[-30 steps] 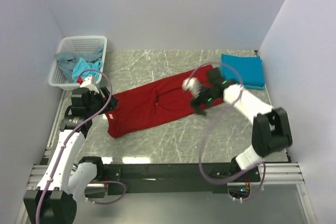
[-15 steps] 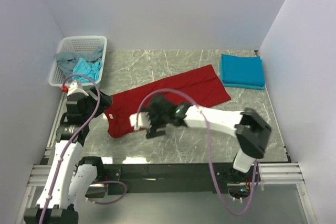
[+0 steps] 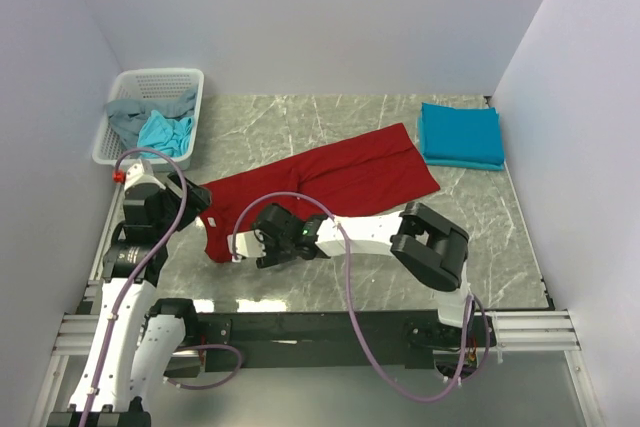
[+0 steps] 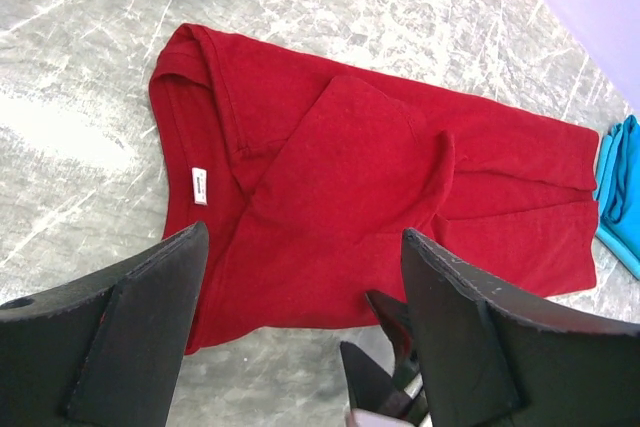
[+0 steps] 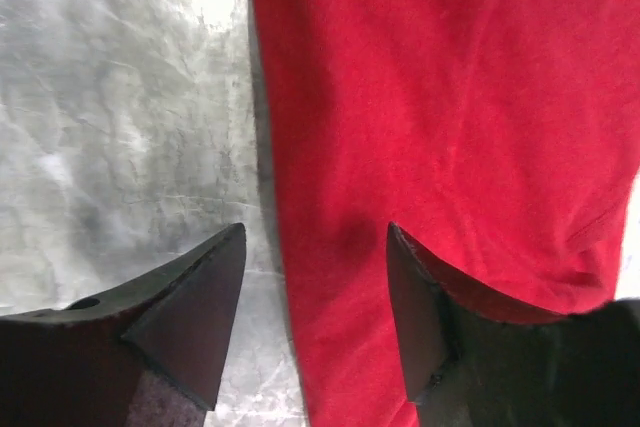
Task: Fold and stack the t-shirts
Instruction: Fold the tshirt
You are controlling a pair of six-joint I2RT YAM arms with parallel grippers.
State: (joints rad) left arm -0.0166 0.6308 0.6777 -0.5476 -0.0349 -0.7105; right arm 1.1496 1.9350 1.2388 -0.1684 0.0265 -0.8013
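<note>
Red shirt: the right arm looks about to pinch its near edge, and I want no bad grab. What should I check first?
1. right gripper open: ok, its fingers stand apart in the wrist view.
2. right gripper on the red t-shirt edge: ok, one finger over cloth, the other over bare table.
3. Fingers touching the cloth: cannot tell.
4. left gripper open and holding nothing: ok, it hovers above the shirt's collar end.
5. Shirt lying in a single layer: not ok, a flap is folded over its middle.
6. folded teal-blue t-shirt clear of both arms: ok.
</note>
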